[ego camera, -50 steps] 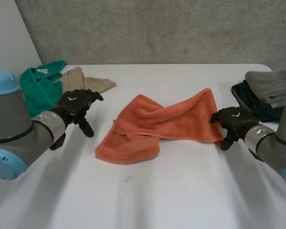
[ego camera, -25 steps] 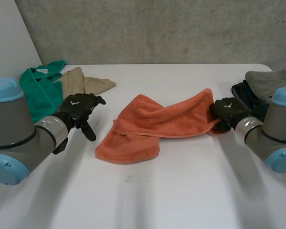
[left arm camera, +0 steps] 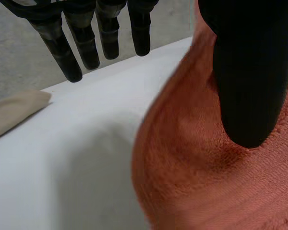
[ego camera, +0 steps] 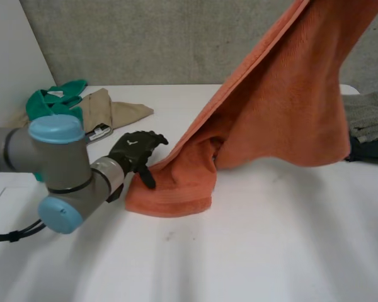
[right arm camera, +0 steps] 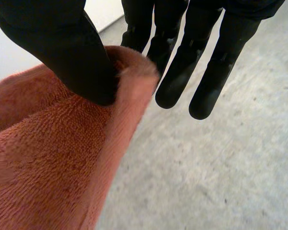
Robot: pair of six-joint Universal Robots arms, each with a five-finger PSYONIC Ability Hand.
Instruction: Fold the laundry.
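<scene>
Up goes the orange towel (ego camera: 283,107), corner pinched in the right hand (right arm camera: 57,52) — the left hand (ego camera: 135,148), fingers straight, has slid in to its left end, so spreading looks next.

A: Colours?
B: Towel (ego camera: 283,107) plain salmon-orange, no print. Left hand (ego camera: 135,148) and right hand (right arm camera: 62,52) black.
A: Rest?
B: Table (ego camera: 239,251) white. Green garment (ego camera: 41,107), tan cloth (ego camera: 123,112), grey folded towel (ego camera: 368,110), navy-black garment (ego camera: 372,150). Wall (ego camera: 145,44) mottled grey. Left arm (ego camera: 63,167) grey, light-blue caps.
</scene>
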